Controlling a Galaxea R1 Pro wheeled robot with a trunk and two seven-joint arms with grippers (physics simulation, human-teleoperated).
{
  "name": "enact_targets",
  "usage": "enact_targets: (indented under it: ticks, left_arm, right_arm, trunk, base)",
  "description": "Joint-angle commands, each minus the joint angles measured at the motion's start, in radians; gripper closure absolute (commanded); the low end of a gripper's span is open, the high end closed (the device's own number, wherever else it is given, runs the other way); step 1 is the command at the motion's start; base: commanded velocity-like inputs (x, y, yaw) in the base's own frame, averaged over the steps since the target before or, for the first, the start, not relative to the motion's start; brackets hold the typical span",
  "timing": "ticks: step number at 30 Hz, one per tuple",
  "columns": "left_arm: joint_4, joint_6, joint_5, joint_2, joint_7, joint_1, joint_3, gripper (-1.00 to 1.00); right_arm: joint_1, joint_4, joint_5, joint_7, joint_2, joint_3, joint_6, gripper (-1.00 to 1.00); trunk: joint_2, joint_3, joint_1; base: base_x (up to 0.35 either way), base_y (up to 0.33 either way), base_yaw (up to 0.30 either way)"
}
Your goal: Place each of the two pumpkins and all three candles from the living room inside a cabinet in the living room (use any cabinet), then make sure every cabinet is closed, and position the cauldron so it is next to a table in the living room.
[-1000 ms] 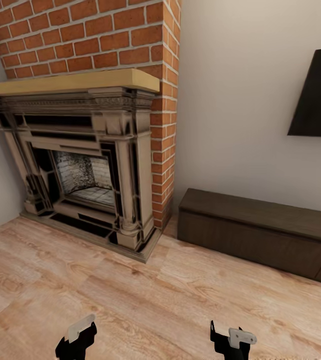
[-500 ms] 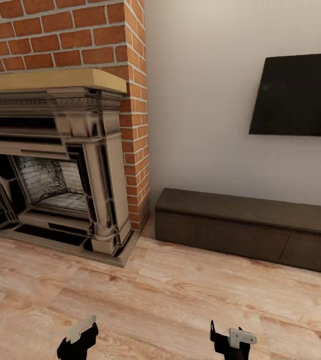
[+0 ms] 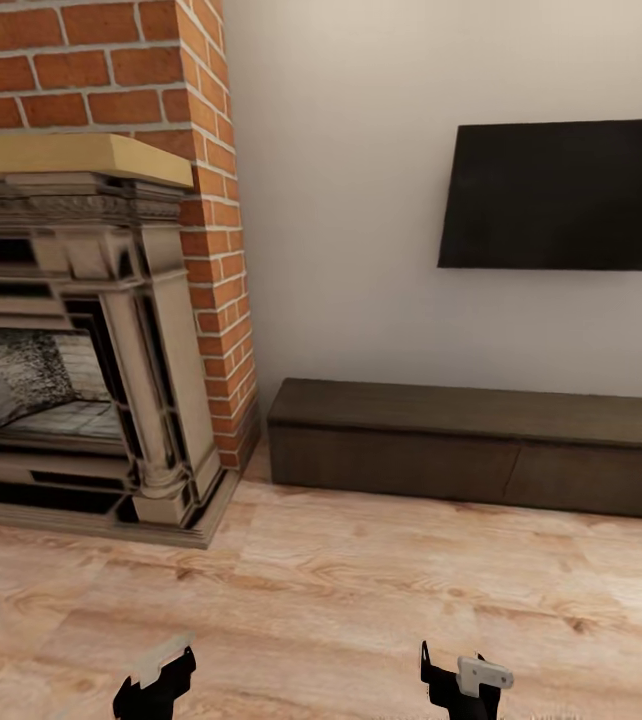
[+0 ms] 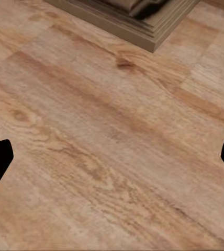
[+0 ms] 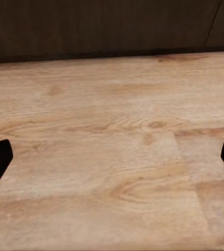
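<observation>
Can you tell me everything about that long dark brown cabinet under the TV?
The cabinet is long, low and dark brown, wood by its look, with a flat bare top. Its plain front has no handles, only thin seams between drawer fronts, all shut. It stands on the wooden floor against the pale wall, beside the brick fireplace. Nothing touches it.

A living room: brick fireplace [image 3: 81, 330], wall television [image 3: 559, 195], low cabinet [image 3: 471, 445].

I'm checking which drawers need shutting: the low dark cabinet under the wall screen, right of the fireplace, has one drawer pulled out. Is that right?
Not quite. In the head view the cabinet under the screen, right of the fireplace, has all its visible drawer fronts flush and shut; none is pulled out.
</observation>
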Motion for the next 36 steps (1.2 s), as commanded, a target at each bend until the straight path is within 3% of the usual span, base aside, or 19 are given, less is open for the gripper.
enact_targets:
  ticks: [1, 18, 30, 34, 35, 36]
  left_arm:
    - [-0.003, -0.001, 0.003, 0.001, 0.009, 0.000, -0.008, -1.00]
    - [-0.003, -0.001, 0.003, 0.002, 0.009, 0.000, -0.007, -1.00]
    - [-0.015, -0.017, 0.001, 0.002, 0.016, 0.000, -0.006, -1.00]
    - [-0.124, -0.119, 0.004, 0.010, 0.026, 0.000, 0.001, -1.00]
    - [-0.247, -0.190, -0.012, 0.013, 0.185, 0.024, -0.010, -1.00]
    - [-0.251, -0.190, -0.014, 0.013, 0.197, 0.025, -0.013, -1.00]
  right_arm:
    - [-0.001, 0.001, 0.001, 0.003, 0.001, -0.007, -0.004, -1.00]
    - [-0.001, 0.000, 0.002, 0.003, 0.002, -0.006, -0.004, -1.00]
    - [-0.001, 0.001, 0.004, 0.005, 0.001, -0.005, -0.005, -1.00]
    - [-0.001, 0.000, 0.003, 0.004, 0.002, -0.004, -0.005, -1.00]
    - [-0.001, 0.000, 0.003, 0.003, 0.002, -0.004, -0.005, -1.00]
    - [-0.001, 0.000, 0.003, 0.003, 0.002, -0.004, -0.005, -1.00]
  trunk:
    - [0.000, -0.001, 0.000]
    - [0.000, 0.005, 0.000]
    - [0.000, 0.005, 0.000]
    - [0.000, 0.005, 0.000]
    - [0.000, 0.005, 0.000]
    - [0.000, 0.005, 0.000]
  base:
    - [0.000, 0.000, -0.294]
    - [0.131, 0.000, -0.285]
    - [0.002, 0.000, -0.035]
    - [0.000, 0.000, 0.000]
    - [0.000, 0.000, 0.000]
    - [0.000, 0.000, 0.000]
